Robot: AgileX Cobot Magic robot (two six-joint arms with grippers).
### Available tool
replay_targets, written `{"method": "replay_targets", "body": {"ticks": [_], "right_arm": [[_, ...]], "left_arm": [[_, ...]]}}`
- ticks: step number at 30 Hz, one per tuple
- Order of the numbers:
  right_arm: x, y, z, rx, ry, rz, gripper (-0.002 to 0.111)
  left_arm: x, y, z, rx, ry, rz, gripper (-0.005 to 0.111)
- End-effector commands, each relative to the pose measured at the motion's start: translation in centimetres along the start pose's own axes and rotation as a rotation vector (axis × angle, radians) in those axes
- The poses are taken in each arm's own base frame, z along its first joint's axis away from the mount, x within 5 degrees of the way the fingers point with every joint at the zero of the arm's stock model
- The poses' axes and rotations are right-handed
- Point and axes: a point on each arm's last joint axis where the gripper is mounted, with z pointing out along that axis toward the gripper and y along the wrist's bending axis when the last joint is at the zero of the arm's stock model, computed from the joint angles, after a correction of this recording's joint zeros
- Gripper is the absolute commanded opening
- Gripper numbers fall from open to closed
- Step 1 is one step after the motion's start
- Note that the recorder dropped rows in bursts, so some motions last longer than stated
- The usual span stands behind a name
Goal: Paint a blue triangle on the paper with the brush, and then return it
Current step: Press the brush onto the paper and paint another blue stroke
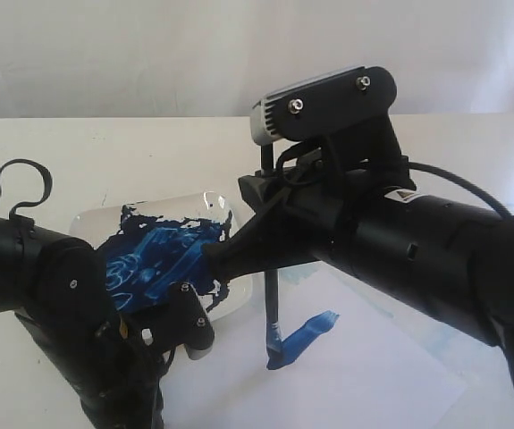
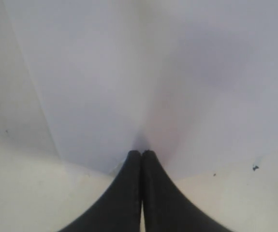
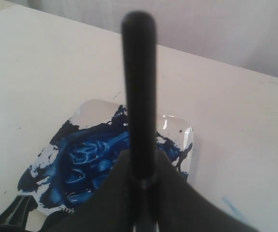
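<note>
Blue stroke point(image 1: 308, 329) on paper point(image 1: 373, 366), right pincer point(image 3: 142, 159) clamping brush point(image 1: 271, 308), left pincer point(image 2: 141, 154) clenched — at paper's edge

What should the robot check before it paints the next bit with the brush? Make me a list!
1. Brush gripped by the right tool: ok, the jaws are closed on its handle.
2. Bristle tip touching the paper: ok, it sits at the lower end of the blue stroke.
3. Left tool pinning the paper: cannot tell. It is shut at the paper's edge, but whether it presses down does not show.
4. Paint in the dish: ok, plenty of blue.
5. Triangle finished: not ok, only one stroke is painted.
</note>
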Motion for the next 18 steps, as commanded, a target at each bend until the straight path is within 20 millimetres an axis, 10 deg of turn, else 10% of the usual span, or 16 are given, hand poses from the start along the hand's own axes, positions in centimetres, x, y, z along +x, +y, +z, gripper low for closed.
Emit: {"method": "replay_targets", "body": {"ticks": [1,18], "right_arm": [[0.0,0.2,0.0,-0.007,0.0,0.006,0.0],[1.3,-0.3,-0.2,0.026,0.033,0.042,0.0]], "left_arm": [[0.6,-0.4,0.3,0.036,0.049,-0.011,0.0],[0.6,-0.4,0.3,0.036,0.049,-0.011,0.0]]}}
